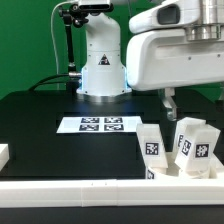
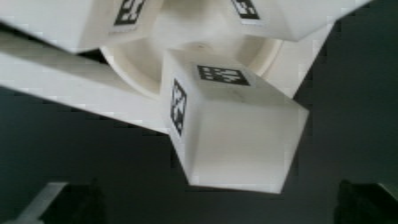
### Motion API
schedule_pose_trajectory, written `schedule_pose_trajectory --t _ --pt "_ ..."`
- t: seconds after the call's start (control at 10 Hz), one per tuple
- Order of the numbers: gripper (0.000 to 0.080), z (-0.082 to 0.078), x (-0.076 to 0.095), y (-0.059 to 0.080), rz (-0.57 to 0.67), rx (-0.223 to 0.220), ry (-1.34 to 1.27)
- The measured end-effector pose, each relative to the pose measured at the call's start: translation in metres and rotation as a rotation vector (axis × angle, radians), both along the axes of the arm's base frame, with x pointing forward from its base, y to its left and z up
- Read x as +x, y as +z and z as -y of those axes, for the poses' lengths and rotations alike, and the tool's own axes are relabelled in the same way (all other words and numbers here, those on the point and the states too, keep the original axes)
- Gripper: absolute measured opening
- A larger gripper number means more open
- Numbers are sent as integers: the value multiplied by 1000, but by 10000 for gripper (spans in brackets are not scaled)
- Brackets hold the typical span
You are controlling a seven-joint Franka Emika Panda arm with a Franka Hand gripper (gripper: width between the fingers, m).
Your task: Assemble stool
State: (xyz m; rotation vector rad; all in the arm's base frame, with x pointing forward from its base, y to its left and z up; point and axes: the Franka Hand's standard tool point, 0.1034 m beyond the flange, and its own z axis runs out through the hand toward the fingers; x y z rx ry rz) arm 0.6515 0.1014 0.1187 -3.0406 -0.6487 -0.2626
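Black desk (image 1: 40, 120) carries everything, with the marker board (image 1: 97, 125) lying flat near the arm's base. White stool parts crowd the corner at the exterior view's right: the round seat (image 2: 214, 65), seen in the wrist view pressed against a white rail, and several tagged legs, one standing tall (image 1: 194, 146) and another nearer the middle (image 1: 152, 148). One leg (image 2: 231, 130) fills the wrist view, standing up from the seat. The claw (image 1: 170, 104) hangs above the cluster, its fingers apart and holding nothing. Judging from this, a good grasp means centring over one leg, squaring the fingers to its long flat sides, and descending slowly without nudging neighbours.
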Motion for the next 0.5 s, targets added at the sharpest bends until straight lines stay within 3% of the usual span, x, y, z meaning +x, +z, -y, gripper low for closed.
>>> schedule_pose_trajectory --t 0.3,0.5 --pt "649 2 0 -1 9 -31 180" --pt "649 0 -1 -4 34 -88 359"
